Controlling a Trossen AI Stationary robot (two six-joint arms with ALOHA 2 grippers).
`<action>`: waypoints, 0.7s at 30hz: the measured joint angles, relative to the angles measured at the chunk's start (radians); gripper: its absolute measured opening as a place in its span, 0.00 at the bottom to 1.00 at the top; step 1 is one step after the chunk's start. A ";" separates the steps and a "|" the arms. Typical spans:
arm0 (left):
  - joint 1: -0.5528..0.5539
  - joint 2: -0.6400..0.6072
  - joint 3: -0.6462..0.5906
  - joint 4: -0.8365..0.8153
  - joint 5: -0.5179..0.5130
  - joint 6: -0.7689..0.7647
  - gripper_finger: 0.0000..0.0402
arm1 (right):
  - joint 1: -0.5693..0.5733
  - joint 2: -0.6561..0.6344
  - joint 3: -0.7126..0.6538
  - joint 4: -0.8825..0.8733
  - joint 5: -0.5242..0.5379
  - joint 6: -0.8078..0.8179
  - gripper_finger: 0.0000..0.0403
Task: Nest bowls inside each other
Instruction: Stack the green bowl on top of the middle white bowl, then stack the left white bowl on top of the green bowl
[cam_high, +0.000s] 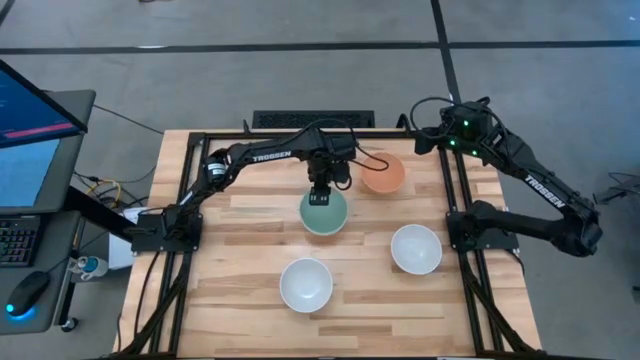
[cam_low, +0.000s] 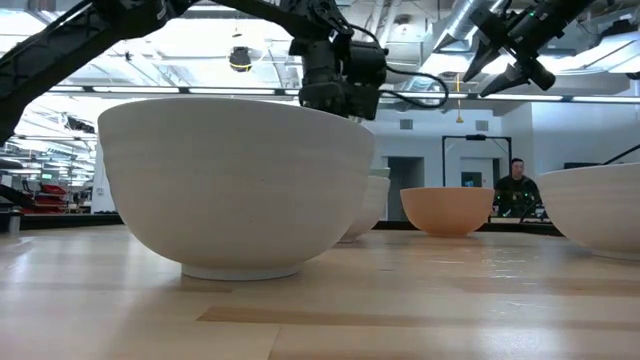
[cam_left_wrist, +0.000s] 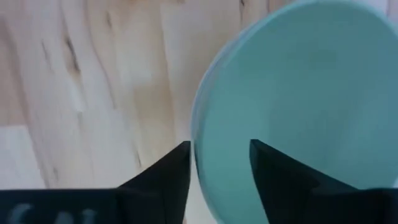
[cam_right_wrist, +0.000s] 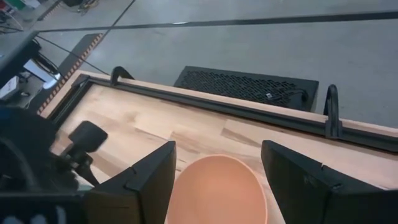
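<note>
On my table the mint bowl sits near centre, the orange bowl at its two o'clock, white bowls at six and four. My left gripper straddles the mint bowl's twelve o'clock rim, fingers slightly apart, opening to let go. My right gripper hangs partly open, empty, up and to the right of the orange bowl. Risk: a thin rim pinch could slip or tip the bowl on lifting.

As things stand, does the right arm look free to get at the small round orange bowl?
Probably yes. The right gripper hangs open up and to the right of the orange bowl with nothing between them. The left gripper sits beside it at the mint green bowl's rim, near but apart.
</note>
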 joint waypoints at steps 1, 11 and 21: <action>-0.002 -0.007 0.001 0.010 -0.007 0.000 0.40 | 0.000 0.000 0.000 0.000 0.000 0.000 0.65; 0.001 -0.024 0.003 0.057 -0.086 0.014 0.37 | 0.000 0.000 0.000 -0.001 0.000 0.004 0.65; 0.003 -0.133 -0.002 -0.007 -0.108 -0.046 0.30 | 0.000 0.002 0.000 -0.025 0.030 0.005 0.65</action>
